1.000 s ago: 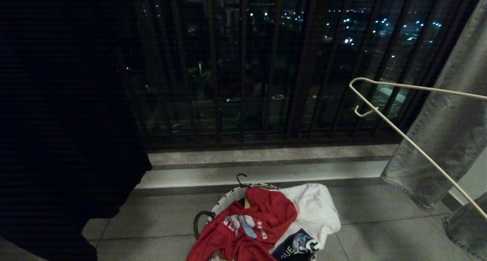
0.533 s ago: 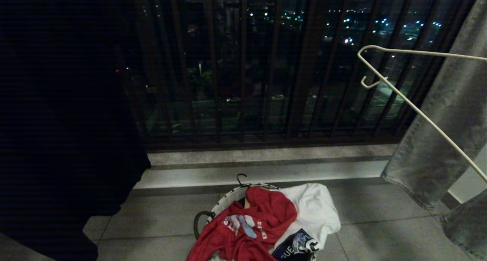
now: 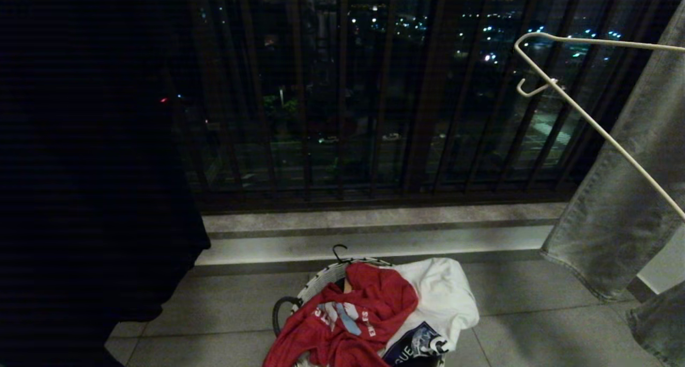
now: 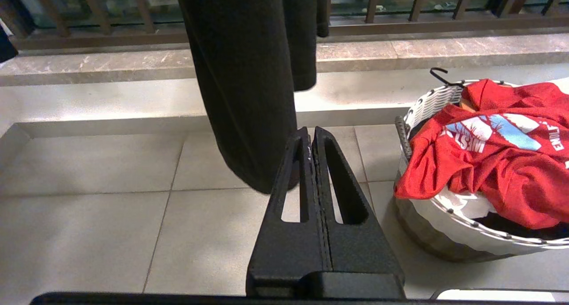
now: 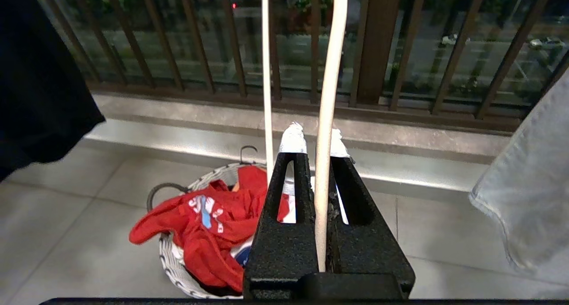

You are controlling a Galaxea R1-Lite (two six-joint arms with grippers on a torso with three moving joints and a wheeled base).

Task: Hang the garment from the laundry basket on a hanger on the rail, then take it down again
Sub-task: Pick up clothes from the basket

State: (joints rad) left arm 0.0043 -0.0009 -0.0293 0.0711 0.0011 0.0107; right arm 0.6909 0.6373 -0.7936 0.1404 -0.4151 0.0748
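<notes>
The red garment lies crumpled on top of the round white-rimmed laundry basket on the tiled floor, with its white and blue print showing. The garment and basket also show in the left wrist view, the garment again in the right wrist view. My right gripper is shut on a bar of the thin white wire hanger. The hanger juts in at the upper right of the head view, one shoulder notch visible. My left gripper is shut and empty, held above the floor, left of the basket. The rail is out of view.
A white T-shirt with a dark print lies under the red one. A black garment hangs at the left, grey jeans at the right. Dark window railing bars and a stone ledge stand behind the basket.
The white hanger has risen and shifted slightly right in the head view, carried by my right gripper. The basket, the garment and the left gripper have not moved.
</notes>
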